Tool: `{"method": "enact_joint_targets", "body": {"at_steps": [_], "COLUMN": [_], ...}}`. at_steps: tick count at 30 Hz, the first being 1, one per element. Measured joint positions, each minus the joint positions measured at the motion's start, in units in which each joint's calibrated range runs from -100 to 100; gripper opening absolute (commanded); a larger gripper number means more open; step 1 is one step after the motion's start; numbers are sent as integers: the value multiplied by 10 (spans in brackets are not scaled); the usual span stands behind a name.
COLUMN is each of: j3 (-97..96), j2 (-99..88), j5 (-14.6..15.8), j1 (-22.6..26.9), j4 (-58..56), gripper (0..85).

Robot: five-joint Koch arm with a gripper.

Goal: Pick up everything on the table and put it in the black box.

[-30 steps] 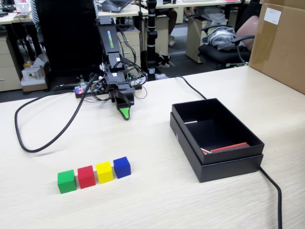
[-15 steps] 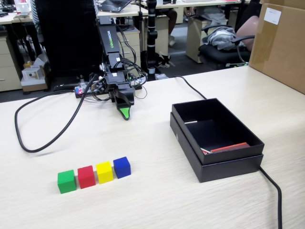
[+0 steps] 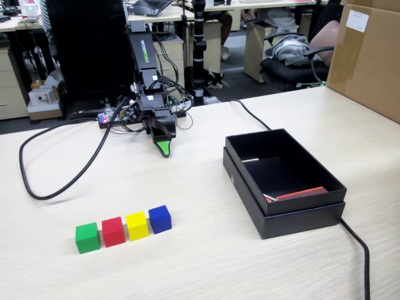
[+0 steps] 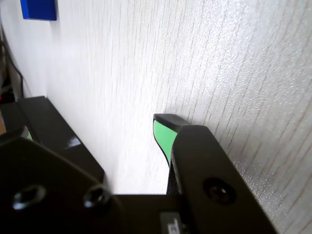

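Fixed view. The arm sits folded at the far side of the pale wood-grain table [image 3: 206, 262], gripper [image 3: 164, 149] pointing down with its green tip just above the tabletop, holding nothing. From this angle the two jaws overlap, so the gap between them cannot be read here. Near the front left of the table, four cubes stand in a tight row, sides touching or nearly so: green cube [image 3: 87, 237], red cube [image 3: 113, 231], yellow cube [image 3: 137, 225], blue cube [image 3: 160, 219], left to right, the row rising slightly toward the right. The black box [image 3: 300, 215] rests on the right half of the table, well apart from the cubes, nested in its lid, open side up; a thin red-edged item [image 3: 302, 193] lies inside against the near wall. A thick black cable [image 3: 75, 178] loops across the table on the left; another cable runs past the box to the front edge. A brown carton [image 3: 369, 59] stands at the far right.

Wrist view. The gripper [image 4: 165, 134] shows one green-padded finger [image 4: 163, 139] close over the table surface; the other jaw is a dark mass at lower left, with a clear band of table between them, so the jaws stand apart and empty. The blue cube [image 4: 38, 9] appears at the top left corner.
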Motion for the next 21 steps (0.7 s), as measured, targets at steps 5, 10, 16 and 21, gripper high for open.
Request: {"method": "enact_joint_targets", "body": {"at_steps": [5,10,16,21], "j3": [0,0,-1,3], "j2": [0,0,0,0], "j5": [0,17,46,46], "j1": [0,7,5,4], "j4": [0,0,0,-1], "gripper": [484,473,473,475]}}
